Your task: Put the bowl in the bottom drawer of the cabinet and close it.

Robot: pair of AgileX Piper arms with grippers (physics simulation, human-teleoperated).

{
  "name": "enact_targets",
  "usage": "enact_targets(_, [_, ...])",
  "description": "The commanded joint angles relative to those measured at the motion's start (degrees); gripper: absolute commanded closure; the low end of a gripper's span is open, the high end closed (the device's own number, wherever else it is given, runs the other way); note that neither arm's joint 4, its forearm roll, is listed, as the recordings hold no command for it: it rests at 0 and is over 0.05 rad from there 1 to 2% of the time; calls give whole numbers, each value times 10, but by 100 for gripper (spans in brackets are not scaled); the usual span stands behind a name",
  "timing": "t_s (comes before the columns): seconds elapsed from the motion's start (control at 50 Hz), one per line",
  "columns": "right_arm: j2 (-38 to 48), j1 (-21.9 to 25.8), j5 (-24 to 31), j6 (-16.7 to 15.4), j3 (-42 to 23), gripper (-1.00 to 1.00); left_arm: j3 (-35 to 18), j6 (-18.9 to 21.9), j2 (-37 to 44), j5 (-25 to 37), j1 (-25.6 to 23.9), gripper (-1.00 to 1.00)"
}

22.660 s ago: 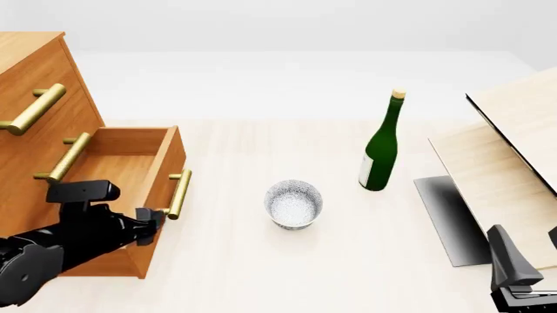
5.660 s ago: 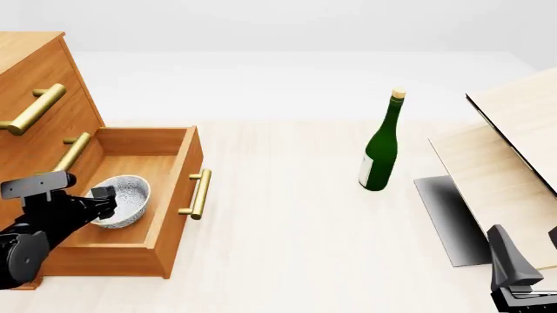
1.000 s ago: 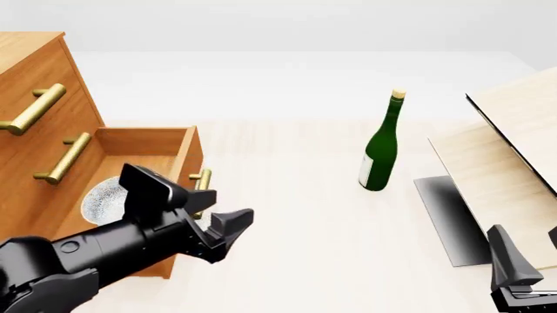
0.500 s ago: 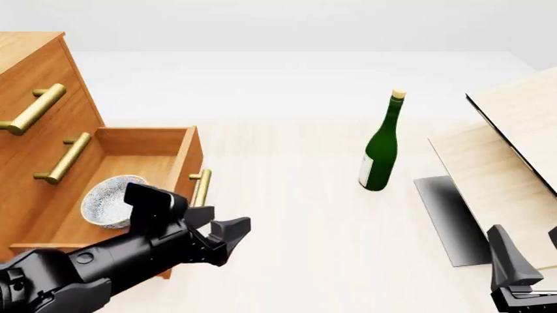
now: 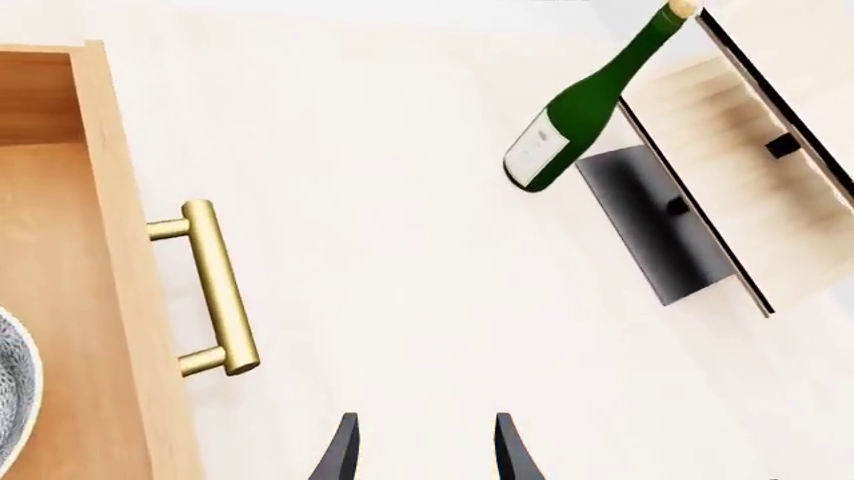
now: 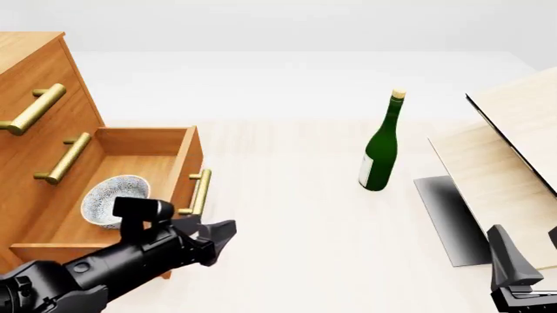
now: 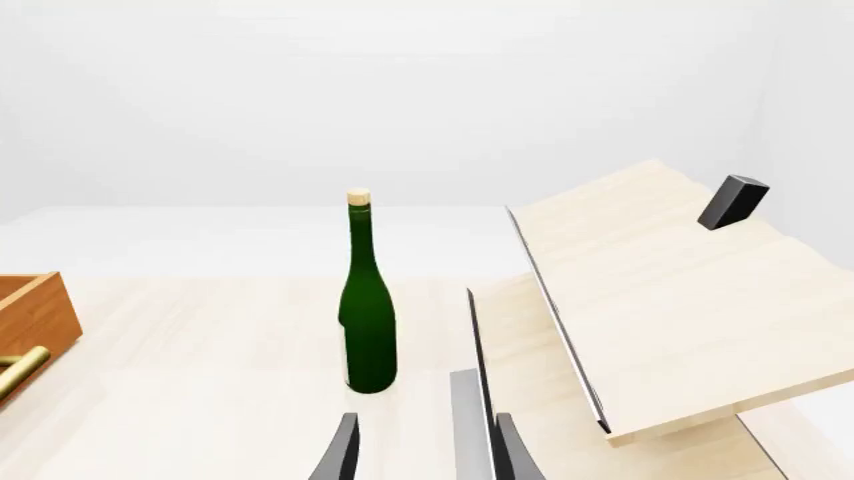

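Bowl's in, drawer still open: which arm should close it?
Left. Its hand hangs open just beside the drawer's handle, bowl inside. The right hand is far across the table by the wooden rack.

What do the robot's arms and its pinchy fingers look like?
Both arms are plain black all over, with no markings or cables showing. The left arm is thick and rounded, with a boxy block on top. The left gripper has two thin, pointed black fingers; the right gripper looks the same.
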Motion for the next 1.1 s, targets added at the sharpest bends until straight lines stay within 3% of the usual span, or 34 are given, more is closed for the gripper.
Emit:
enact_targets(0.02, [0,0,0,0,0,-100,17,-9,16,-20,27,-100])
enact_targets(0.06, [0,0,0,0,0,-100,23,-2,20,-21,48,-100])
enact_targets(1.1, [0,0,0,1,0,-100,56,14,21,-19,152,-100])
